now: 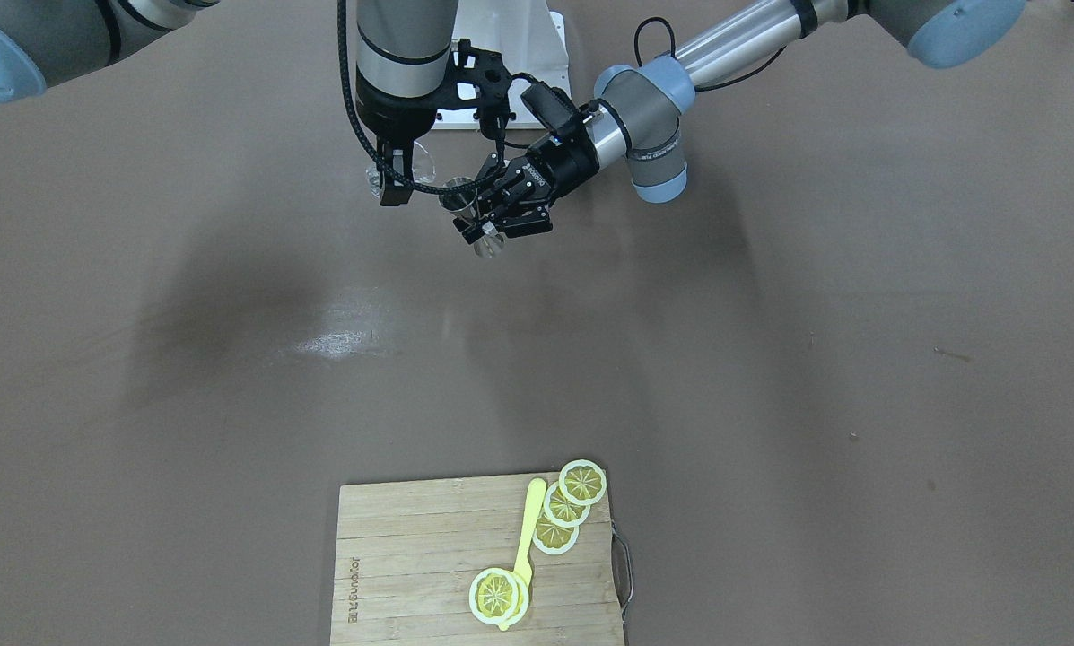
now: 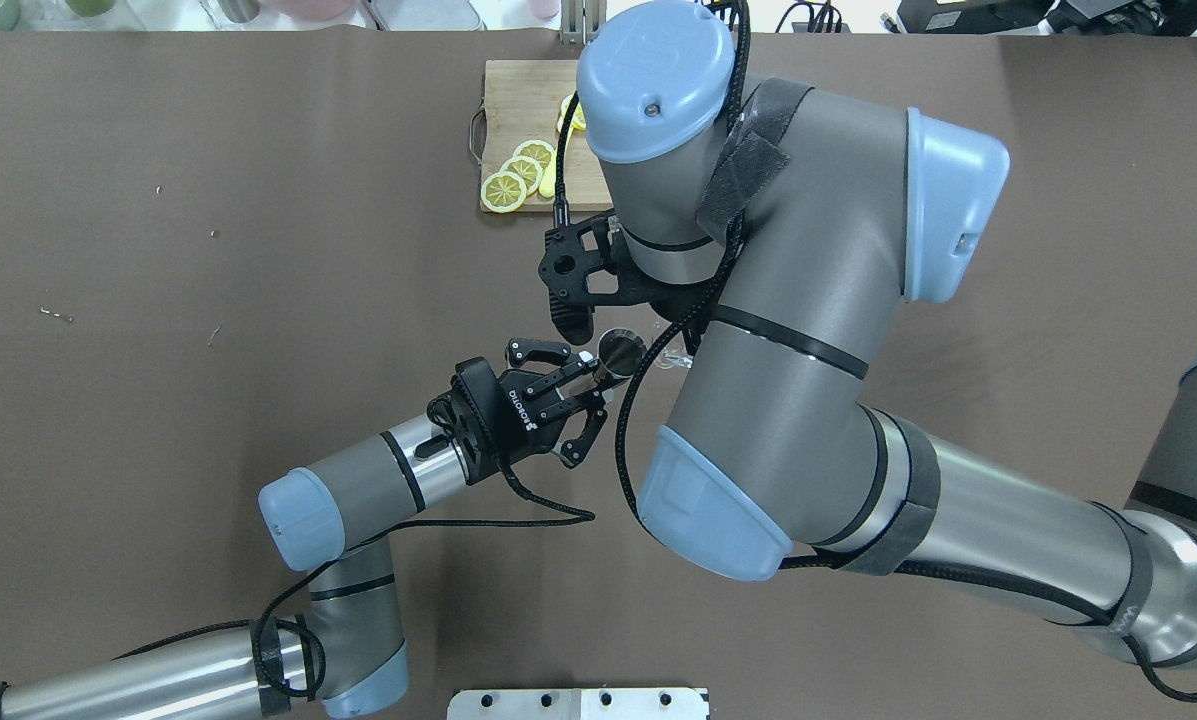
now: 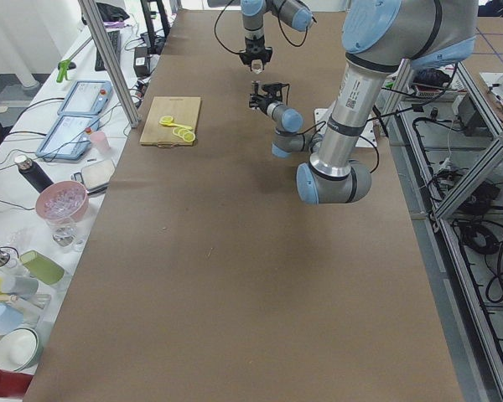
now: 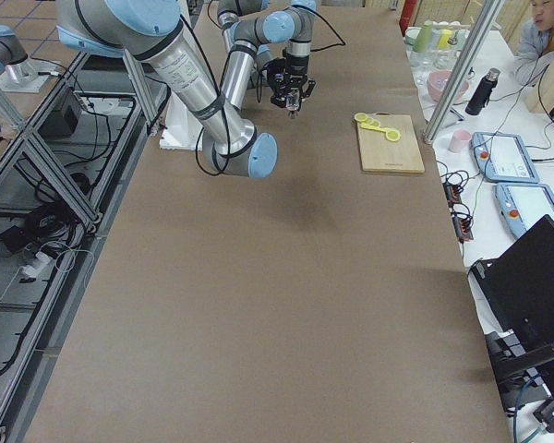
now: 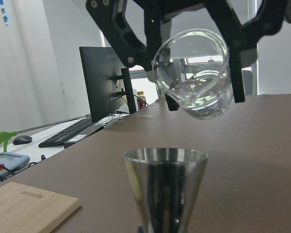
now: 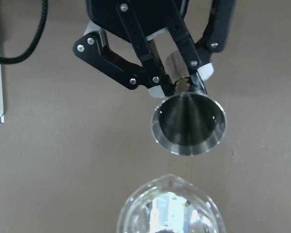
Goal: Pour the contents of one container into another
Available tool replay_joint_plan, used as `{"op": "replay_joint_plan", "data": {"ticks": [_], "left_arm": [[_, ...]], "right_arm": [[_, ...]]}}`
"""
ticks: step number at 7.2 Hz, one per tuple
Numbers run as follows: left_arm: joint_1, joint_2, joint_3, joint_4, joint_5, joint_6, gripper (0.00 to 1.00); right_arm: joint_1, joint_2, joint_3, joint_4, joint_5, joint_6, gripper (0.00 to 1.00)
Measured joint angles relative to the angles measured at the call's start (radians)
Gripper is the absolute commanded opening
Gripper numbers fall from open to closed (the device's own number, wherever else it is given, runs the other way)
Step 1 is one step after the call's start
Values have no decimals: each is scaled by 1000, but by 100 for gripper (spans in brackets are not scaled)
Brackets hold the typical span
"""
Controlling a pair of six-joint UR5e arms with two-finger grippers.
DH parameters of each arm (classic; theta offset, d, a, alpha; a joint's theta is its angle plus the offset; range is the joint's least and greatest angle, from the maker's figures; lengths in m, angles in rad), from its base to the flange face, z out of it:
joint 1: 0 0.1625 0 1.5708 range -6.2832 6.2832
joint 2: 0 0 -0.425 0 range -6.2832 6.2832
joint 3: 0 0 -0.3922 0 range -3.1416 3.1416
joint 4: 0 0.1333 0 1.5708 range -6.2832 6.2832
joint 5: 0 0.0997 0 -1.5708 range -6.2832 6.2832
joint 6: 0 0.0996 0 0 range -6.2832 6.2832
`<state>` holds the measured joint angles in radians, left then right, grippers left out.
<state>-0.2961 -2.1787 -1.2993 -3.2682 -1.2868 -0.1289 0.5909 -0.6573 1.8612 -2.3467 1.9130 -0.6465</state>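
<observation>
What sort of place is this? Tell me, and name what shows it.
Most likely a robotics lab, not a kitchen: two robot arms hold a jigger and a glass cup over a brown table edged by aluminium framing, with control tablets and a desktop monitor beside it.

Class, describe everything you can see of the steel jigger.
The jigger is grey, shiny stainless steel. Its upper cone has a round open mouth facing up, apparently empty. It is upright, gripped below that cone by the left tool. The tilted clear glass cup hangs above, not touching it.
</observation>
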Motion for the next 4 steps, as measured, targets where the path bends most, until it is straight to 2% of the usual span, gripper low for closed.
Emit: {"op": "replay_joint_plan", "data": {"ticks": [4], "left_arm": [[0,-1,0,1,0,0,0]], "right_arm": [[-30,12,-3,-27,-25,-3,0]]}}
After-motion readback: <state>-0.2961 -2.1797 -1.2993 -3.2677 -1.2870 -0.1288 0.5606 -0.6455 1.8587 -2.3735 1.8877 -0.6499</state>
